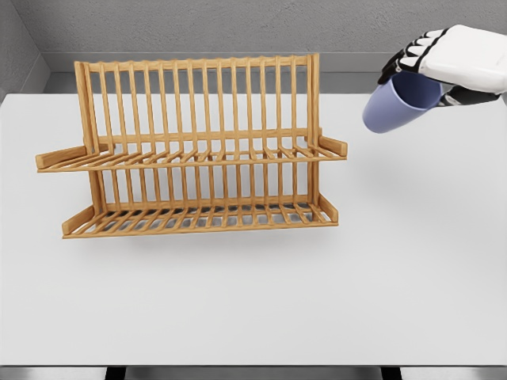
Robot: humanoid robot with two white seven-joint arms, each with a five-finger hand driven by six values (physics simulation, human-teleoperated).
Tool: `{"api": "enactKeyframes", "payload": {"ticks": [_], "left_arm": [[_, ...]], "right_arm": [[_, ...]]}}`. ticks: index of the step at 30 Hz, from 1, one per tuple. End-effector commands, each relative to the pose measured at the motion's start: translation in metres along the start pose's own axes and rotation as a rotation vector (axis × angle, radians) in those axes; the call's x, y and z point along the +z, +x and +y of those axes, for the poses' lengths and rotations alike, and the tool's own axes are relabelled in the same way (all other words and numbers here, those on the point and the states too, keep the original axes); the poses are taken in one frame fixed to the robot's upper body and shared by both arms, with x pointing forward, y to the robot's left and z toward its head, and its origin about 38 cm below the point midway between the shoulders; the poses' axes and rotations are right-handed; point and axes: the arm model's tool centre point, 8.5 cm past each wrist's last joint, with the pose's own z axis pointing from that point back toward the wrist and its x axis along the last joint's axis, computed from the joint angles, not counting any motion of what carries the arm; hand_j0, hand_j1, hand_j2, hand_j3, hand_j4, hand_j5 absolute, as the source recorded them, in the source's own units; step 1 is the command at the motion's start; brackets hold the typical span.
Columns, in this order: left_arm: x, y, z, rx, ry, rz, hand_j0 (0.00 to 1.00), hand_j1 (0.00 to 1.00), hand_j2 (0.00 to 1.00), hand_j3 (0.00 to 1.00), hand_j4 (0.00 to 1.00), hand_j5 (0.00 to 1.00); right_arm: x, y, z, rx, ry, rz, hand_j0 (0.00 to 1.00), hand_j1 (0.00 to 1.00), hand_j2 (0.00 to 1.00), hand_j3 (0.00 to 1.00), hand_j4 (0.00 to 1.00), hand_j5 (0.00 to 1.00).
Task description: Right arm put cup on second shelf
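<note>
Up at the table's (412, 301) far right corner, the right hand (447, 59) hangs in the air, its white-and-black fingers (413, 54) curled around the rim of the cup (394, 105). Smooth, lavender and tapered, the cup tilts down-left, clear of the slatted wooden rack (198, 150), whose two barred shelves stand mid-table toward the left edge.

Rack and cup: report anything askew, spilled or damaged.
The cup is tilted in the right hand, held in the air to the right of the rack. Nothing is spilled. The rack stands upright and undamaged, both shelves bare.
</note>
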Motion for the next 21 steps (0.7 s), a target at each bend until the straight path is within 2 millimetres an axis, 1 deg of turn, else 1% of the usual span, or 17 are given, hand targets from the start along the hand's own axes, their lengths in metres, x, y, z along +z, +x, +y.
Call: {"api": "enactKeyframes", "payload": {"ticks": [1,3,8,17,19,21], "left_arm": [[0.0,0.0,0.0,0.001,0.0,-0.001,1.0,1.0,1.0,1.0,1.0,1.0],[0.0,0.0,0.0,0.001,0.0,0.001,1.0,1.0,1.0,1.0,1.0,1.0],[0.0,0.0,0.0,-0.001,0.0,0.0,1.0,1.0,1.0,1.0,1.0,1.0],[0.0,0.0,0.0,0.001,0.0,-0.001,1.0,1.0,1.0,1.0,1.0,1.0],[0.0,0.0,0.0,-0.001,0.0,0.0,1.0,1.0,1.0,1.0,1.0,1.0],[0.0,0.0,0.0,0.001,0.0,-0.001,1.0,1.0,1.0,1.0,1.0,1.0]], "right_arm": [[-0.001,0.004,-0.003,0.006,-0.007,-0.01,0.68,0.68,0.68,0.68,0.68,0.68],[-0.003,0.01,-0.009,0.024,-0.019,-0.025,0.67,0.67,0.67,0.67,0.67,0.67],[-0.005,0.021,-0.015,0.05,-0.03,-0.054,0.66,0.66,0.66,0.66,0.66,0.66],[-0.005,0.025,-0.022,0.071,-0.046,-0.07,0.66,0.66,0.66,0.66,0.66,0.66],[-0.011,0.03,-0.026,0.077,-0.066,-0.094,0.66,0.66,0.66,0.66,0.66,0.66],[-0.012,0.031,-0.026,0.078,-0.067,-0.099,0.66,0.66,0.66,0.66,0.66,0.66]]}}
